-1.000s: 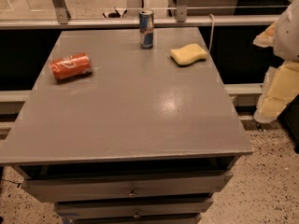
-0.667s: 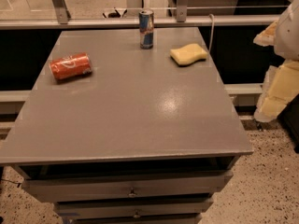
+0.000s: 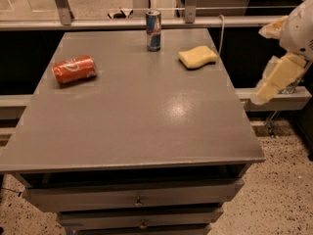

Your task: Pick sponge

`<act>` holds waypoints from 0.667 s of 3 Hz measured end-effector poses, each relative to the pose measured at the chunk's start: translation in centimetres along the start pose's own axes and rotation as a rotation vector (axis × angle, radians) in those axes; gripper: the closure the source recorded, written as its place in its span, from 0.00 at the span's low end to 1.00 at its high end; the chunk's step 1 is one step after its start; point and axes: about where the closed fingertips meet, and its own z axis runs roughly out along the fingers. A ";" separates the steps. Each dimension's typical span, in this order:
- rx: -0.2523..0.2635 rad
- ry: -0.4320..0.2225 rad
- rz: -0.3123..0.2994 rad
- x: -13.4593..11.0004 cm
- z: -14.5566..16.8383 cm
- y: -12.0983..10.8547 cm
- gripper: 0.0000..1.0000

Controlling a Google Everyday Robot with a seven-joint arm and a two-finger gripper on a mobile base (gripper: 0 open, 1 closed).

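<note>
The sponge (image 3: pixel 197 57) is a pale yellow foam block with pinched-in sides. It lies flat on the grey table (image 3: pixel 146 121), near the far right corner. My gripper (image 3: pixel 259 65) hangs off the table's right edge, to the right of the sponge and a little nearer the camera. Its two pale yellow padded fingers (image 3: pixel 279 77) are spread apart and hold nothing. It does not touch the sponge.
A blue and silver drink can (image 3: pixel 153 31) stands upright at the table's far edge, left of the sponge. A red can (image 3: pixel 74 69) lies on its side at the far left. A rail and glass partition run behind the table. Drawers sit below its front edge.
My gripper has shifted to the left, toward the table's right edge. The sponge and cans have not moved.
</note>
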 end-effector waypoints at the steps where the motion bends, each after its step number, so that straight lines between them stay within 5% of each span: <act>1: 0.056 -0.141 0.057 0.4 2.3 -5.3 0.00; 2: 0.084 -0.272 0.147 0.9 5.1 -10.0 0.00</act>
